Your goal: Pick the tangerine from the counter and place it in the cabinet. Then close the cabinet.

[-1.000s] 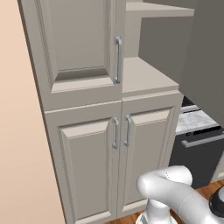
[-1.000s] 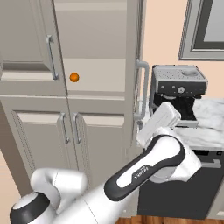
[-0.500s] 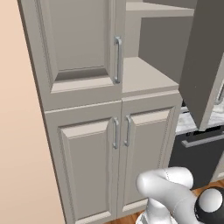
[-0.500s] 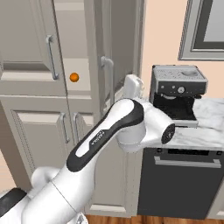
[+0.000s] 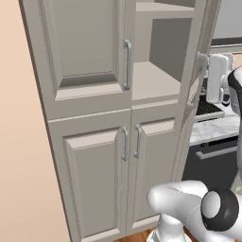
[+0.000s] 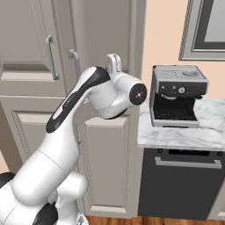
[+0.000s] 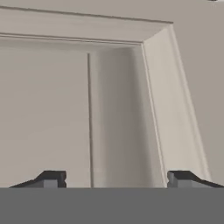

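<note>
The cabinet's upper compartment (image 5: 156,80) stands part open in the left base view, with a bare beige shelf showing. Its left door (image 5: 82,47) is shut. The right door (image 5: 194,71) stands edge-on there and looks nearly shut in the right base view, with its bar handle (image 6: 73,56) beside the left door's handle (image 6: 50,57). My gripper (image 6: 115,60) presses against that right door's outer face and is open with nothing between its fingers. In the hand view the fingertips (image 7: 51,178) sit wide apart, right up against the door's recessed panel (image 7: 48,109). The tangerine is hidden. The marbled counter (image 6: 184,134) lies to the right.
A grey coffee machine (image 6: 178,94) stands on the counter, over a dark appliance front (image 6: 184,180). The lower double doors (image 5: 125,175) are shut. A beige wall (image 5: 23,156) borders the unit on the left, and my arm (image 6: 66,118) crosses in front of the cabinet.
The right door has swung from wide open to nearly shut, with my gripper moving left against it. The tangerine on the shelf has gone out of sight behind the door.
</note>
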Robot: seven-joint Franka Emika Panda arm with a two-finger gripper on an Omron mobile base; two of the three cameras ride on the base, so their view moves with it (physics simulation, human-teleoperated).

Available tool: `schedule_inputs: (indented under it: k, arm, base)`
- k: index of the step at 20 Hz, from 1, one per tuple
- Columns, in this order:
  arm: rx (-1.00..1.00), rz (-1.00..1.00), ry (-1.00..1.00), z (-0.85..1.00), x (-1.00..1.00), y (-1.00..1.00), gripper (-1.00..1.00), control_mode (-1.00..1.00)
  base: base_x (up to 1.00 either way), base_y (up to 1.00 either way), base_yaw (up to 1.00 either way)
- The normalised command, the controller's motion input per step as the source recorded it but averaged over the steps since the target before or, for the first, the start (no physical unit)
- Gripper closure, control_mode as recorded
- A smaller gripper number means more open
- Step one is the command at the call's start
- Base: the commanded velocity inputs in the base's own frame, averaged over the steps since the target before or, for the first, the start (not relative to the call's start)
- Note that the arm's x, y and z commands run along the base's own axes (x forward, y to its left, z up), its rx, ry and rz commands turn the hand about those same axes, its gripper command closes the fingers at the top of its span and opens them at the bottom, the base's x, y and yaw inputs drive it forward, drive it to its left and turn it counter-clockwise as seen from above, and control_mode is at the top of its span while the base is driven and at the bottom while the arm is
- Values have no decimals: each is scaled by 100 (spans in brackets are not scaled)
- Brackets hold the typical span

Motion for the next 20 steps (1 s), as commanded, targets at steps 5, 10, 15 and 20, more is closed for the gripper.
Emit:
schedule_inputs:
  k: [5, 10, 15, 20]
  arm:
    - [-12, -20, 3, -1, 100, 28, -100, -100]
    - [-5, -21, 1, -5, 100, 4, -100, -100]
    - [-1, -19, 6, -35, 100, 15, -100, -100]
    - [0, -19, 5, -56, 100, 17, -100, -100]
  base:
    - [0, 0, 0]
    - [0, 0, 0]
    - [0, 0, 0]
    - [0, 0, 0]
